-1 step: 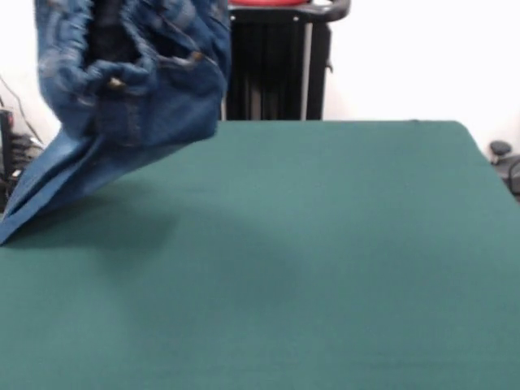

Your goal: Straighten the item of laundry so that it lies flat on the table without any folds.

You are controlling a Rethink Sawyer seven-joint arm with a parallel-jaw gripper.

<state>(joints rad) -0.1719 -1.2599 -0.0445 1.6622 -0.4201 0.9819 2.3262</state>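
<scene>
1. The table [325, 260] has a dark green, felt-like top that fills the lower two thirds of the front view.
2. Its far edge runs straight across the picture, and the far right corner is rounded.
3. The green top is smooth and even, with no wrinkles showing.
4. Most of the top is bare, from the middle across to the right side.
5. At the left side the jeans [122, 97] hang raised above the table; their lower end slopes down toward the left edge, and whether it touches the top cannot be told.
6. A soft shadow lies on the green top under the jeans.
</scene>
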